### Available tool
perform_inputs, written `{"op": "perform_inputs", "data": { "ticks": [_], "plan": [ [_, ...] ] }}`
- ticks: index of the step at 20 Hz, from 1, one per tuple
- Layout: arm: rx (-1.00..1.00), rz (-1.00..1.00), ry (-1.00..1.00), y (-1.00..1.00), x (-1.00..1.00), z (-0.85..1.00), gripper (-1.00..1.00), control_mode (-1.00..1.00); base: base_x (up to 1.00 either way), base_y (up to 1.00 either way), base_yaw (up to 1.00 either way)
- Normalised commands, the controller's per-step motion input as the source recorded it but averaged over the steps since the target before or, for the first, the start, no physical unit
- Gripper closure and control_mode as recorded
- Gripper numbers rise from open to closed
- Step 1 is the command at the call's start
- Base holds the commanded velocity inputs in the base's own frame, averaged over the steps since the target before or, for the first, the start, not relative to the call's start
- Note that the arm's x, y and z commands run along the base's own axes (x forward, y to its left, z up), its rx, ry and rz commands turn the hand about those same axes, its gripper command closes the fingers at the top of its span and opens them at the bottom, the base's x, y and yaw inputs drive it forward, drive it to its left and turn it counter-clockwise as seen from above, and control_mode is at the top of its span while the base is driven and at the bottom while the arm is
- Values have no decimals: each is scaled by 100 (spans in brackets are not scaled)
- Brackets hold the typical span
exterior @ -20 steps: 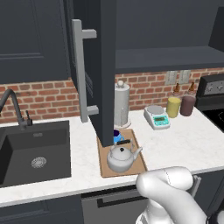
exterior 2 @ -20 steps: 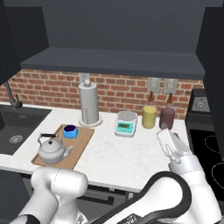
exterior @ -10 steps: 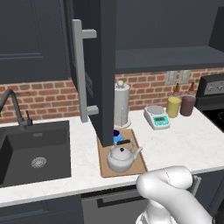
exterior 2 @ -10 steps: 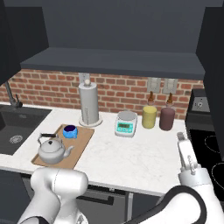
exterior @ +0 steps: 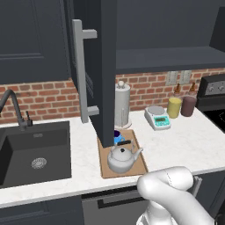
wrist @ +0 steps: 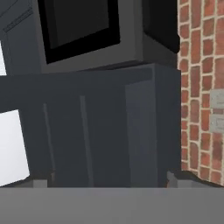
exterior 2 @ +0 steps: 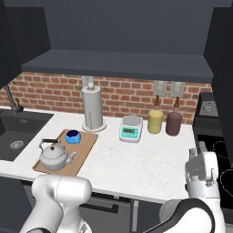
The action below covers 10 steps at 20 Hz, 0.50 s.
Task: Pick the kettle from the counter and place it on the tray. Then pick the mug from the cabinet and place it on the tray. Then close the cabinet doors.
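Kettle (exterior: 121, 157) and mug (exterior 2: 73, 136) sit on the tray (exterior 2: 84, 154) near the counter's (exterior 2: 132, 159) front edge, so I'm onto closing the cabinet doors (exterior: 101, 70). The claw is open and empty; next I must reach a door.

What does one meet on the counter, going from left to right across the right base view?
Sink → kettle → mug → paper-towel roll → scale → yellow canister → maroon canister → stove. The kettle and the mug both stand on the tray.
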Motion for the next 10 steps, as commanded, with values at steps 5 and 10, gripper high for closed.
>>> {"op": "perform_inputs", "data": {
  "ticks": [5, 10],
  "plan": [
    [26, 0, 0, -1, 9, -5, -100, -100, 0, 0, 0],
    [19, 0, 0, -18, 2, 1, -100, -100, 0, 0, 0]
  ]
}}
